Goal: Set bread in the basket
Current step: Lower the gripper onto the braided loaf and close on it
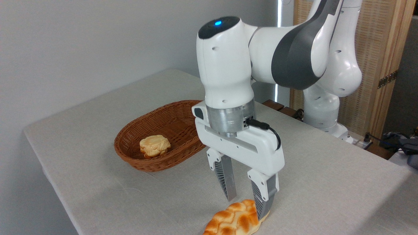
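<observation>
The hand (249, 205), fingers spread wide, straddles the bread's (233, 220) end, seemingly not yet gripping it.

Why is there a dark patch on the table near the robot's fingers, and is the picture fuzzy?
In the camera view, soft light leaves a faint shadow on the table left of the gripper; the bread is cut off by the bottom edge; the basket looks sharp, without glare.

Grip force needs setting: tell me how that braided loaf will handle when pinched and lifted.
The braided loaf looks glossy and moulded, so probably stiff and light, perhaps a bit slippery. The gripper stands open at one tapered end; held there, the long body may tilt. Its flat underside makes rolling unlikely.
</observation>
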